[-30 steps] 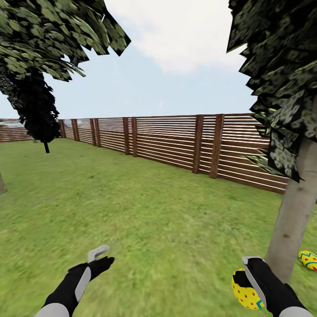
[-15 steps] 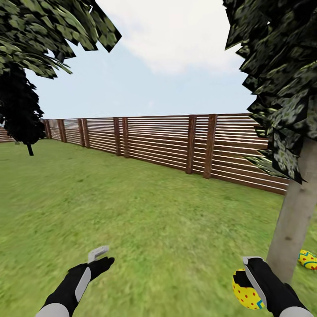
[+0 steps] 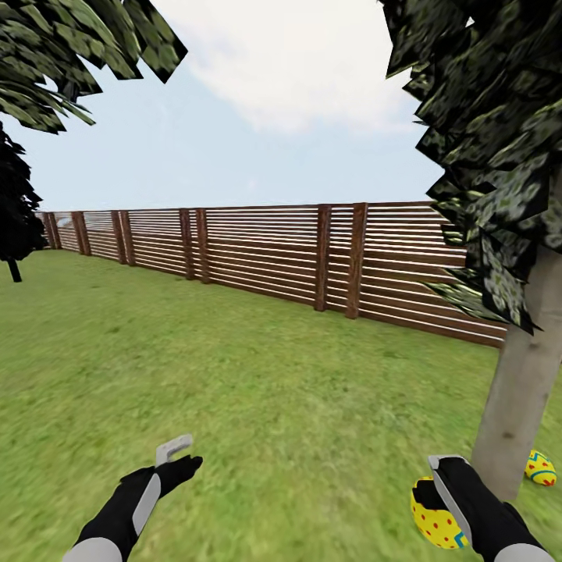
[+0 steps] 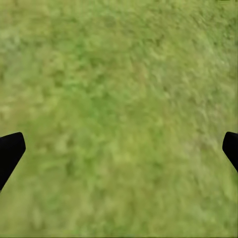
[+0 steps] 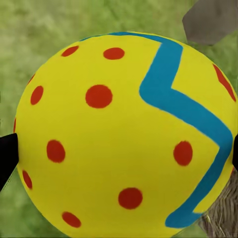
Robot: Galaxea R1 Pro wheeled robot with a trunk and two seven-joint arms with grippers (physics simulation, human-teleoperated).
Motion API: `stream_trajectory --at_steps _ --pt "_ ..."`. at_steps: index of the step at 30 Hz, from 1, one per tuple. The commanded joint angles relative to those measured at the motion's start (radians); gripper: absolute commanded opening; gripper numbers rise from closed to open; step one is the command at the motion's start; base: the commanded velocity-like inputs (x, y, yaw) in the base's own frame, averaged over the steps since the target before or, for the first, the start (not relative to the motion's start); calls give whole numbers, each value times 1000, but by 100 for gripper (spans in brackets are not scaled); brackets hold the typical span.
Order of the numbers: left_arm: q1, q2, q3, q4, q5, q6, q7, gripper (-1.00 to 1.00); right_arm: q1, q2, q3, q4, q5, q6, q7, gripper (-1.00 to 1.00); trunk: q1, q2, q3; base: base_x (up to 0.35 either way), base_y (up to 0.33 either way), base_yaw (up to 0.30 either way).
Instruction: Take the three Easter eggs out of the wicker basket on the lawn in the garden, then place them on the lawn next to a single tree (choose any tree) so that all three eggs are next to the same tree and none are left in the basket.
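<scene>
Right gripper (image 3: 437, 499): closed around a yellow egg (image 3: 434, 519) with red dots and a blue zigzag, held low over the grass, just beside the tree trunk.
Held egg up close (image 5: 124, 134): between two black fingertips (image 5: 7, 156), grass behind it.
Left gripper (image 3: 178, 457): open and holding nothing, fingers (image 4: 10, 151) wide apart over bare grass.
Second egg (image 3: 540, 467): lying on the lawn (image 3: 273, 390), right at the foot of the tree (image 3: 519, 390), on its far right side.
Tree: pale trunk, dark speckled leaves above.
Fence (image 3: 312, 257): brown wooden slats, far across the grass.
Black tree (image 3: 14, 211): far off at the left, by the fence.
</scene>
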Motion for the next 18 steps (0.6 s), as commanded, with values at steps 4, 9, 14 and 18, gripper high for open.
stream_trajectory --at_steps 4,9,14,18 --pt "-1 -1 7 -2 6 8 -1 100 -1 0 3 12 -7 3 -7 -100 1 -1 -1 335 0 0" --pt "-1 -3 6 0 7 7 -1 100 -1 0 5 28 -8 2 -9 -100 1 -1 -1 335 0 0" --pt "-1 -4 5 0 7 6 -1 100 -1 0 4 28 -11 2 -9 -100 1 -1 -1 335 0 0" --pt "-1 -4 5 0 7 7 -1 100 -1 0 5 28 -11 2 -9 -100 1 -1 -1 293 0 0"
